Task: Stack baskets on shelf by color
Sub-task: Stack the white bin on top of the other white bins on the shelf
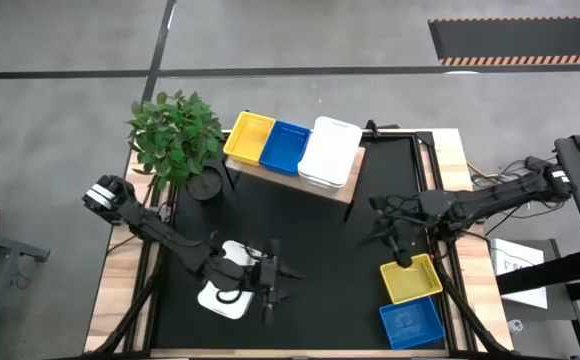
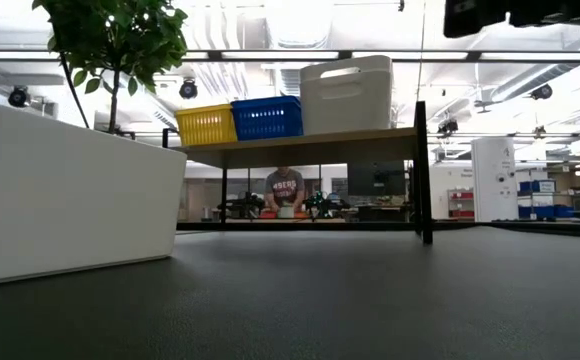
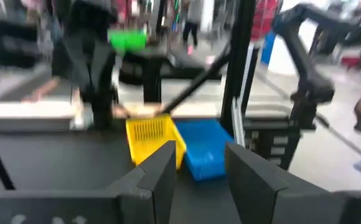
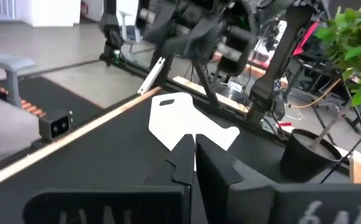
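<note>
While left gripper (image 1: 270,280) jaws gape beside white basket (image 1: 225,296), right gripper (image 1: 402,250) jaws clenched, empty.

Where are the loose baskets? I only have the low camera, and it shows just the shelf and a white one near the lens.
Observer: A yellow basket and a blue basket sit side by side near the table's right edge.
Operator: Where's the right gripper?
Observer: The right gripper hangs shut at the yellow basket's far edge.
Operator: And the left?
Observer: The left gripper is open, beside the white basket.
</note>
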Motion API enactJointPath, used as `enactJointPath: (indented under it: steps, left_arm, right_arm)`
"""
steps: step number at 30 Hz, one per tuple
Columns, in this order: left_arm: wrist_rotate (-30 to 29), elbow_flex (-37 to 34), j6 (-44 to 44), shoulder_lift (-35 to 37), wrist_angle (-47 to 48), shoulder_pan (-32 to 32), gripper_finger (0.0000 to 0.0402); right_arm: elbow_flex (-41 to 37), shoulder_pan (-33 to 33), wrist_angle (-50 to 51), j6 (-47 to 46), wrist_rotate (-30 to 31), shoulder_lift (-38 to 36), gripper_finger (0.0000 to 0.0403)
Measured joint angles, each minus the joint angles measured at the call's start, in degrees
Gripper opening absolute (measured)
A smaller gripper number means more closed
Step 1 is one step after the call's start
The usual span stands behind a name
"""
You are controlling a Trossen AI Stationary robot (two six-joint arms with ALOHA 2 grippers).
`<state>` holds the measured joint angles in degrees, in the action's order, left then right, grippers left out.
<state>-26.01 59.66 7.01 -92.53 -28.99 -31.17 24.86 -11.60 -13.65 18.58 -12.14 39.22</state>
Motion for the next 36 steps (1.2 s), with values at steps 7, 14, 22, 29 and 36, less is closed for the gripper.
enactJointPath:
  steps: [7,14,22,29,36]
  left_arm:
    - [-0.3,11.0,11.2,-2.7,25.1,-1.4,0.0121]
    - [1.6,21.6,23.9,-4.7,49.7,-3.7,0.0121]
    - [7.7,25.9,20.1,-7.0,67.2,-11.2,0.0101]
    - [15.0,25.5,40.4,-6.5,79.2,-13.8,0.0091]
    - [23.5,23.5,39.1,-6.5,82.3,-13.9,0.0119]
  right_arm:
    - [-1.5,0.0,4.3,-2.6,0.1,-7.0,0.0009]
    - [-1.7,-0.2,5.3,-3.7,0.1,-8.6,0.0009]
    - [-1.7,-0.2,6.5,-3.9,-0.3,-8.3,0.0009]
    - [-1.7,-0.2,6.8,-5.0,-0.3,-8.3,0.0009]
    - [-1.7,-0.2,7.3,-5.3,-0.3,-8.3,0.0009]
